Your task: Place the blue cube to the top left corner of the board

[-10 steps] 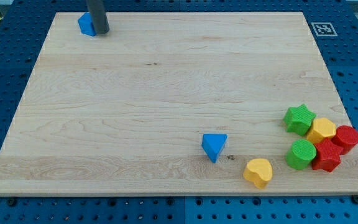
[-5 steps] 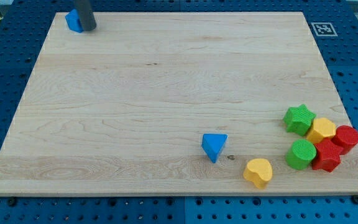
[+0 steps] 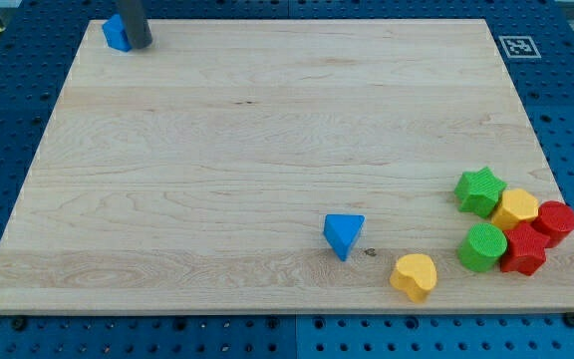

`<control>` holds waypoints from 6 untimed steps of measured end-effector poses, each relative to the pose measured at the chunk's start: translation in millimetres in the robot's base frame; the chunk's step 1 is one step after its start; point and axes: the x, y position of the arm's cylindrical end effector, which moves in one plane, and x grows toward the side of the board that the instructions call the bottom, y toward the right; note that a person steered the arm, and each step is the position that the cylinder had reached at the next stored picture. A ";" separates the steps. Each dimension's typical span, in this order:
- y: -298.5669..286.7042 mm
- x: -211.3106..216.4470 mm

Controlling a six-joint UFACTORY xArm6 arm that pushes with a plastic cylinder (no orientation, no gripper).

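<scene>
Blue cube [image 3: 116, 32]: far left corner of the board, close to both edges; we see it partly hidden behind the rod.
My tip [image 3: 139, 45]: touching the blue cube's right side, set on the board at the far edge. We have no gripper to report, only the straight dark rod.
Board [image 3: 217, 150]: pale wood, lying on a blue perforated table [image 3: 8, 90].
Blue triangular block [image 3: 343, 235]: near side, right of centre, standing alone.
Yellow block [image 3: 414, 276]: near the near edge, right of the blue triangular block; shape unclear to us.
Green star [image 3: 479, 190]: far left of the cluster at the right edge.
Green cylinder [image 3: 482, 247]: nearer than the green star.
Yellow hexagonal block [image 3: 516, 208]: between green star and red cylinder.
Red star [image 3: 524, 249]: touching the green cylinder's right.
Red cylinder [image 3: 554, 221]: rightmost of the cluster.
Marker tag [image 3: 518, 46]: far right corner.
</scene>
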 end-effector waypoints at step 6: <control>-7.3 -0.1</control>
